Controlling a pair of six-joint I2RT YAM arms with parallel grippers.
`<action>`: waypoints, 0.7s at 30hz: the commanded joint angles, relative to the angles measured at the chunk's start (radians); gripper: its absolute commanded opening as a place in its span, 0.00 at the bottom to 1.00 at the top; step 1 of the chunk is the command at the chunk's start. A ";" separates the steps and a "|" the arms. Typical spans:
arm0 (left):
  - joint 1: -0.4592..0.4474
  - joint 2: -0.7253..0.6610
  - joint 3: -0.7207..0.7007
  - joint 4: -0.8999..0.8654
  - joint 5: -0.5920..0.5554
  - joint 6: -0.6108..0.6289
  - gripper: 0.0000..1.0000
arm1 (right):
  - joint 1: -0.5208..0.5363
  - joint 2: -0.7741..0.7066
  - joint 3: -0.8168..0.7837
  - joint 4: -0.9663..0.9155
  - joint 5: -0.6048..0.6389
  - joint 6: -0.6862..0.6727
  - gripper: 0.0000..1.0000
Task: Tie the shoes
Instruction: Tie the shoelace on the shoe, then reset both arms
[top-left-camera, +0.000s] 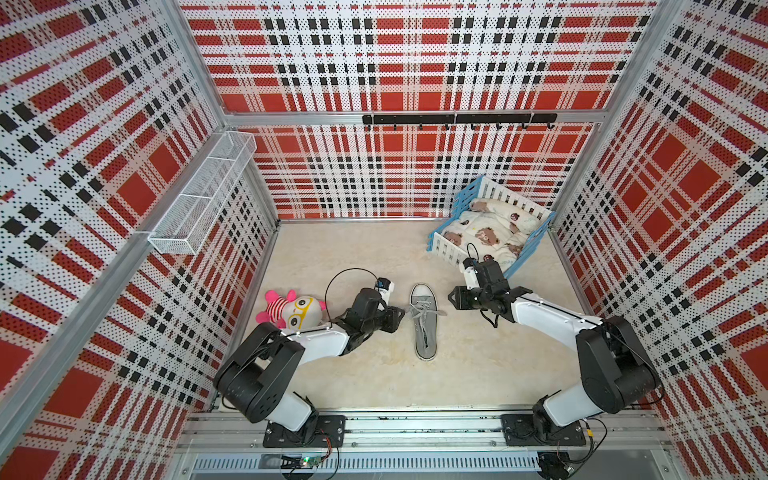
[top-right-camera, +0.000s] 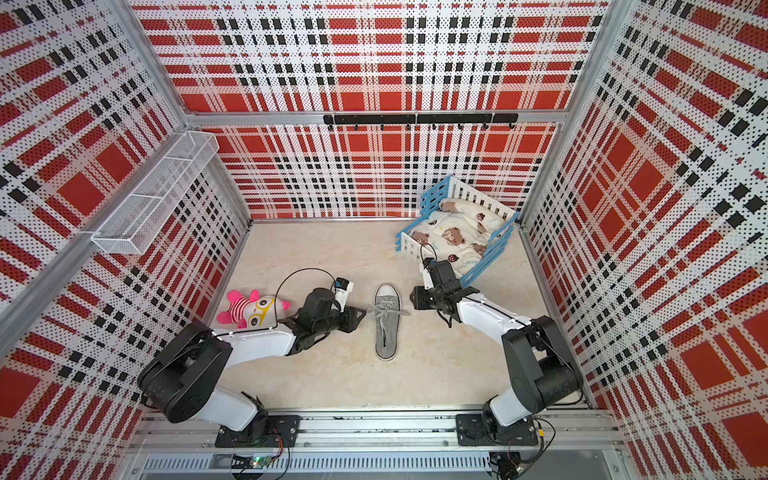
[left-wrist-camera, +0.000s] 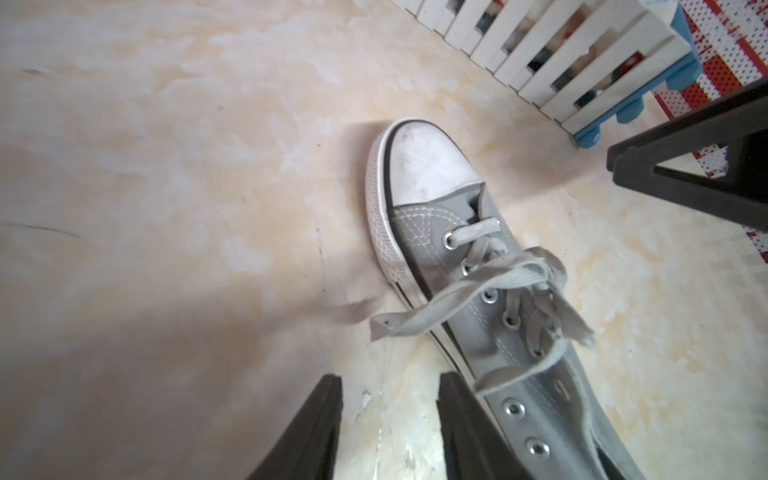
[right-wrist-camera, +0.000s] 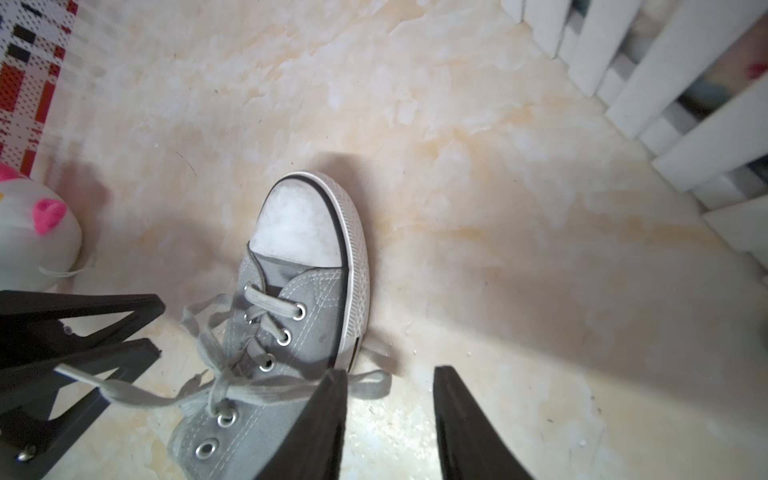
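Snagging is my chief worry. Through my left wrist camera, my left claw (left-wrist-camera: 388, 382) stands with its fingers apart and nothing between them, just beside the grey canvas sneaker (left-wrist-camera: 415, 224). Its pale laces (left-wrist-camera: 519, 278) sit in a slack bow over the middle eyelets. One flat strand juts out past the sole rim toward my fingers, and I judge that a careless sweep would catch it and pull the bow open. Through my right wrist camera, my right claw (right-wrist-camera: 390, 372) is likewise parted and empty, yet one finger (right-wrist-camera: 320, 415) crosses in front of a lace loop. Lifting away crookedly could drag that loop, and the light shoe might slide with it. In both top views the sneaker (top-left-camera: 424, 322) lies flat near the middle of the floor, toe toward twelve o'clock. My left claw (top-left-camera: 397, 319) is at its nine o'clock and my right claw (top-left-camera: 453, 297) at its two o'clock, both close to it but apart. The floor (top-left-camera: 374, 257) is smooth cream marbling, which I expect gives little grip. A pink-striped plush toy (top-left-camera: 291, 309) lies farther out at nine o'clock, and a toy bed (top-left-camera: 449, 245) with bear-print bedding at one o'clock. Red plaid perforated walls (top-left-camera: 415, 62) enclose us, carrying a white wire basket (top-left-camera: 203, 195) and a black hook rail (top-left-camera: 457, 119).
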 joint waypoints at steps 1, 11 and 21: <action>0.052 -0.078 -0.035 -0.009 0.000 -0.007 0.44 | -0.039 -0.069 -0.009 0.002 -0.039 0.003 0.47; 0.207 -0.368 -0.115 0.106 -0.245 -0.067 0.59 | -0.055 -0.246 -0.083 0.060 0.378 -0.006 0.91; 0.433 -0.558 -0.163 0.216 -0.498 -0.039 0.89 | -0.063 -0.349 -0.265 0.295 0.873 -0.099 0.97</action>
